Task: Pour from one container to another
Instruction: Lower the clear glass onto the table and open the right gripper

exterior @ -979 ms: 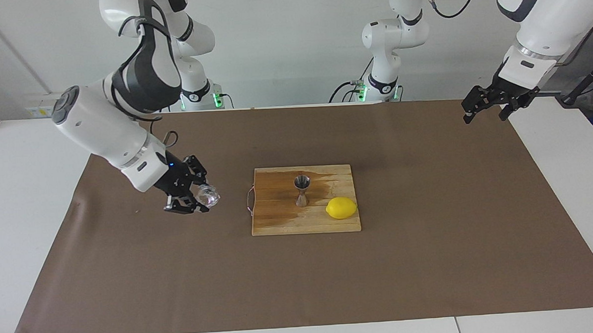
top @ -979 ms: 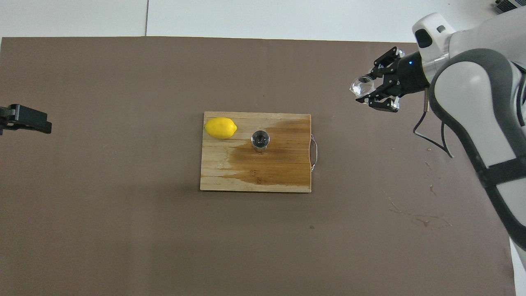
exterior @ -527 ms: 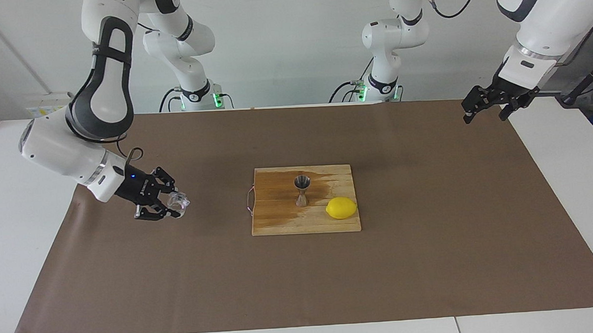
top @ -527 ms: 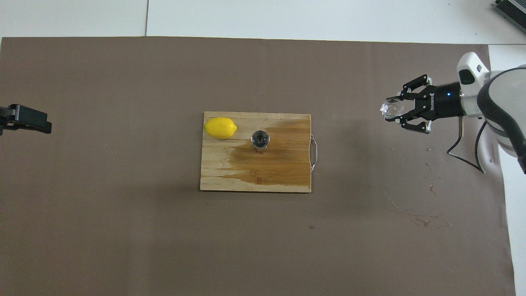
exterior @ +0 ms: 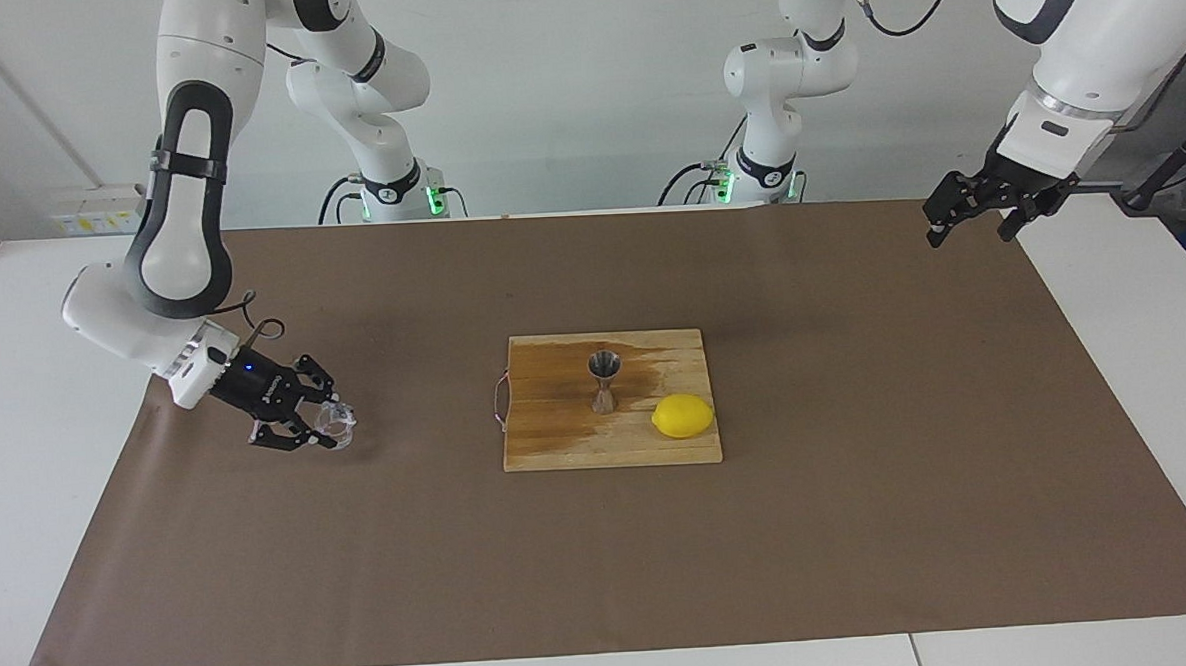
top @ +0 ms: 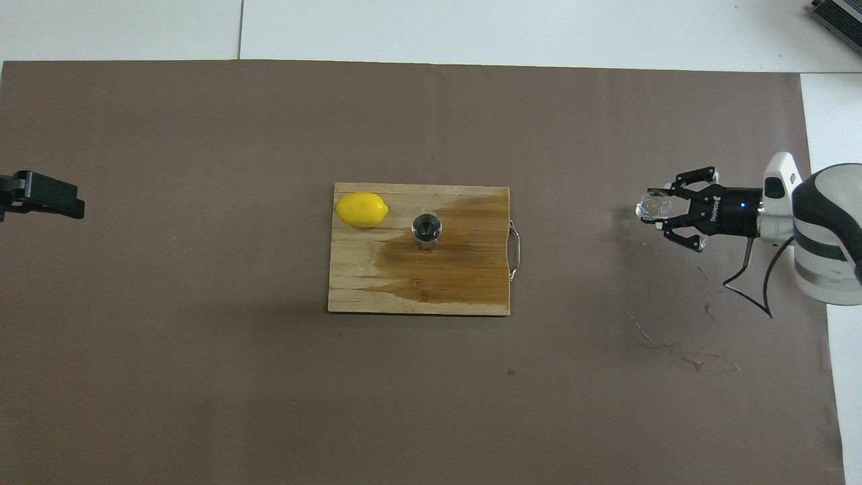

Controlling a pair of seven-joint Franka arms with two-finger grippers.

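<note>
while the glass cup sits clamped between the fingers of the right end effector, it hangs low over the brown mat toward the right arm's end of the worktop, well apart from the cutting board. whether the cup touches the mat cannot be told, nor whether anything is in it; it looks clear through.

the metal jigger stands upright on the board, near its middle, its open mouth facing up; its inside looks dark and what it holds cannot be made out. a dark wet stain spreads over the board around the jigger. a lemon lies on the board just beside the jigger, toward the left arm's end.

the left end effector waits in the air over the mat's edge at the left arm's end, holding nothing, its fingers spread apart.
</note>
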